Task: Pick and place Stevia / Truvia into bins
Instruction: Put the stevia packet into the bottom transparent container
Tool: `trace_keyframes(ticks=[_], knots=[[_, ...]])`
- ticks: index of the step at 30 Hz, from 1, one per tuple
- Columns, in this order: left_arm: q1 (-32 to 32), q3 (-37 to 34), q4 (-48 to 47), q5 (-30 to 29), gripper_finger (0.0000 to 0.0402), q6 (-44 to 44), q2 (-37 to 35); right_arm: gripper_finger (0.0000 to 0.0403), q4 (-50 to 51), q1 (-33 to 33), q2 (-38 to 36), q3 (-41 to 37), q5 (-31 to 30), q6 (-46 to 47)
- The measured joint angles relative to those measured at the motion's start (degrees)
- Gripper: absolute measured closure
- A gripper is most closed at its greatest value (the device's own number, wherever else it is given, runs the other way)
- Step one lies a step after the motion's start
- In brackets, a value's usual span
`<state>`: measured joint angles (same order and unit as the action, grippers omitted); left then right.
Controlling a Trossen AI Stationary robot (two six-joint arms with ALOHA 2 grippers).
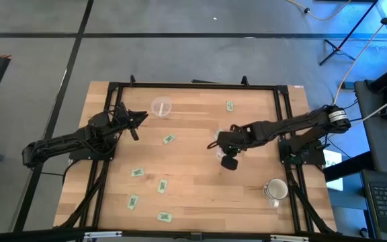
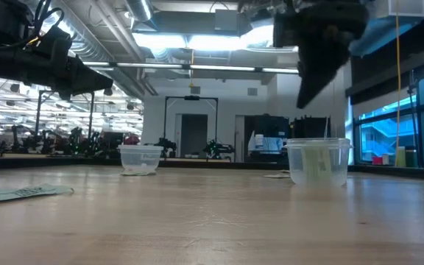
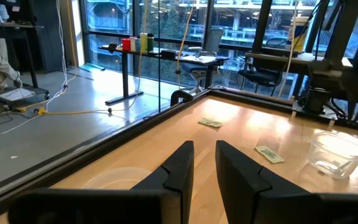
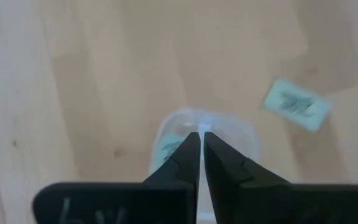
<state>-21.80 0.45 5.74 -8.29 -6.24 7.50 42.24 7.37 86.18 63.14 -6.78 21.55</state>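
The Stevia / Truvia packets lay scattered flat on the desk (image 1: 193, 195) in the high view: one at the far right (image 1: 229, 105), one near the middle (image 1: 168, 139), and four in the near left part (image 1: 137, 173) (image 1: 162, 186) (image 1: 132, 201) (image 1: 164, 216). The left gripper (image 1: 138, 118) waited at the far left, just beside one clear bin (image 1: 160, 107). The right gripper (image 1: 220, 142) hung over the middle right, where the second bin was mostly hidden beneath it. An opaque mug (image 1: 275, 190) stood at the near right.

In the low view the right gripper (image 2: 305, 92) pointed down above the nearer bin (image 2: 317, 161), which showed pale green inside; the other bin (image 2: 140, 159) stood farther off, and one packet (image 2: 24, 192) lay at the left edge.

The left wrist view showed its jaws standing a narrow gap apart with nothing between them, two packets (image 3: 209, 122) (image 3: 270, 154) and a bin (image 3: 337, 153) beyond.

The right wrist view showed its jaws almost shut directly over the bin (image 4: 204, 134), a packet resting inside; whether a packet was pinched at the tips could not be told. A loose packet (image 4: 297, 104) lay beside the bin.

By my judgement a drop into this bin was in hand or just finished. The next move would call for lifting clear without tipping the cup, then lowering onto the nearest loose packet with jaws spread.
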Motion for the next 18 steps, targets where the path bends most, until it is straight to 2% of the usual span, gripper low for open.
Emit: trace_keyframes(ticks=[2, 6, 8, 12, 18], knots=[[0.0, 0.0, 0.0, 0.0, 0.0339, 0.0, 0.0, 0.0376, 1.5, -0.9, 0.0, 1.9, -2.5, -1.2], [0.0, 0.0, -0.4, 0.0, 0.0339, 0.0, 0.0, 0.0376, 5.7, -2.2, 0.0, 5.4, -13.0, -5.6], [0.0, 0.0, -0.6, 0.0, 0.0339, 0.0, 0.0, 0.0374, 7.1, -3.1, 0.0, 6.3, -15.6, -6.5], [0.0, 0.0, -1.3, 0.0, 0.0339, 0.0, 0.0, 0.0349, 8.6, -6.3, 0.0, 7.0, -15.4, -6.8], [0.0, 0.0, -1.5, 0.0, 0.0339, 0.0, 0.0, 0.0267, 10.1, -11.7, 0.0, 6.8, -11.3, -10.3]])
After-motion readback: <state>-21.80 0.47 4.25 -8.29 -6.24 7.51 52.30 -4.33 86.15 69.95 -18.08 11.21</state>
